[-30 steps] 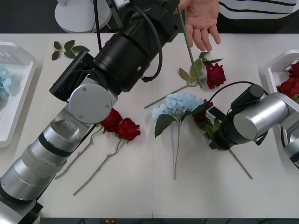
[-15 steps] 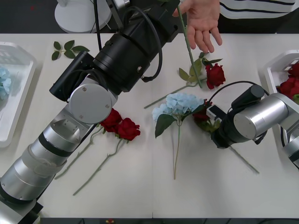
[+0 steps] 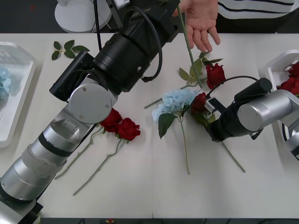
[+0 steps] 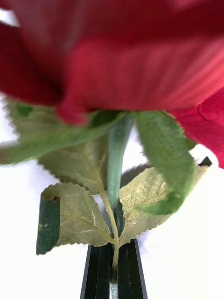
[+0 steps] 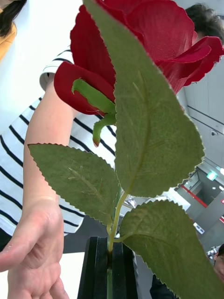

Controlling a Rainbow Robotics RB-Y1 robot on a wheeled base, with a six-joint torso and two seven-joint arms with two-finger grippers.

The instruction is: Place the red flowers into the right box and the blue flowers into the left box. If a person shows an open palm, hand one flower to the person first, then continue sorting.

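My left gripper (image 5: 108,250) is raised at the table's far edge, shut on a red flower (image 5: 149,46); its stem (image 3: 189,46) hangs down beside the person's open palm (image 3: 203,23). A little above the table my right gripper (image 3: 211,113) holds another red flower (image 3: 199,101), shut on the stem below the bloom (image 4: 116,56). A blue flower (image 3: 175,100) lies touching that rose. Two red flowers (image 3: 120,125) lie under my left arm and one (image 3: 215,74) farther back. The right box (image 3: 275,70) holds red flowers (image 3: 292,84); the left box (image 3: 21,88) holds a blue flower (image 3: 3,79).
A loose green leaf sprig (image 3: 67,48) lies at the back left. A white rounded base (image 3: 79,14) stands beyond the table's far edge. My left arm (image 3: 93,98) crosses the table's left half. Bare tabletop lies along the near edge.
My right gripper has lifted its red flower and carried it slightly back; the stem's end swung left. The blue flower was dragged, its stem swinging right. Left arm and the palm barely moved.
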